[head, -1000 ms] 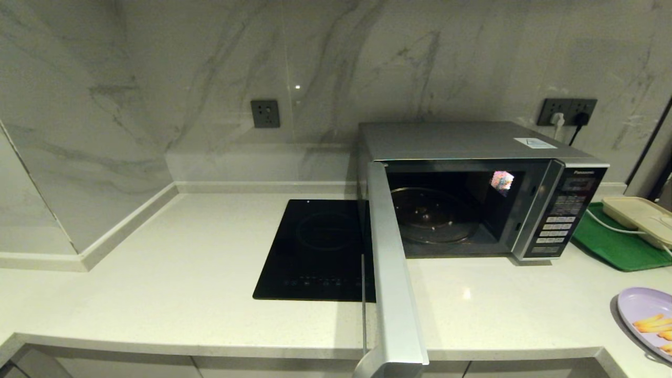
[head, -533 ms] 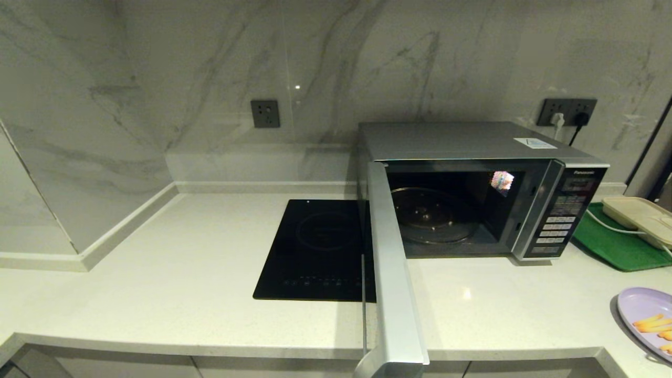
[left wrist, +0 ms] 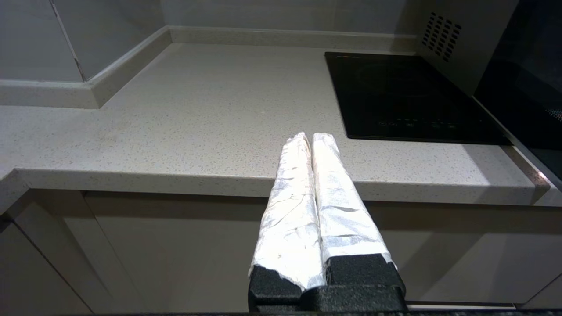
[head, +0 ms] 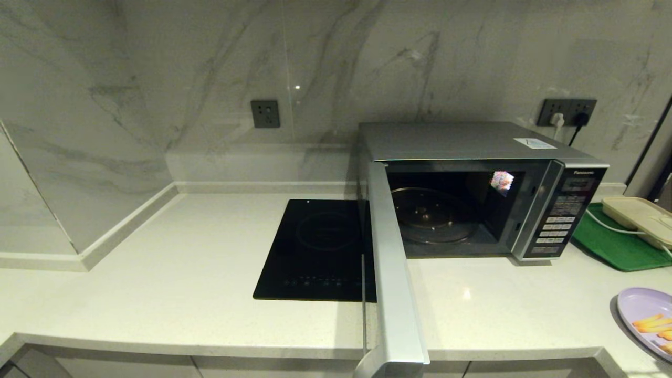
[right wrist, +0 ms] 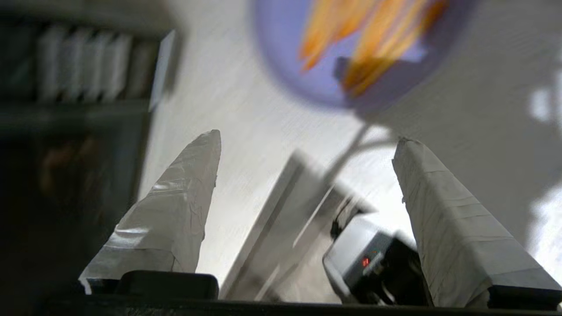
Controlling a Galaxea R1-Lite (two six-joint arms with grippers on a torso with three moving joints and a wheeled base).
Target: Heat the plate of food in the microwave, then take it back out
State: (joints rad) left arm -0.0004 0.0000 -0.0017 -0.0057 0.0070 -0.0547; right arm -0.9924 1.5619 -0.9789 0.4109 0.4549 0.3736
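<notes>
Head view: microwave (head: 472,152) door (head: 391,262) wide open, plate (head: 643,317) right of it.
Right gripper (right wrist: 305,140): spread wide, empty, above plate.
Left gripper (left wrist: 307,138): closed, empty.
Risk: shallow rim slipping, food spilling.

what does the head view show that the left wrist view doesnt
Only the head view shows the open cavity of the boxy silver microwave with its clear glass turntable, the lavender oval plate of orange-yellow food sticks, the green tray and the cream box.

Only the left wrist view shows the left gripper, its foil-wrapped fingers pressed together, near the counter's front edge.

Both show the pale speckled counter and the flat black glass cooktop.
</notes>
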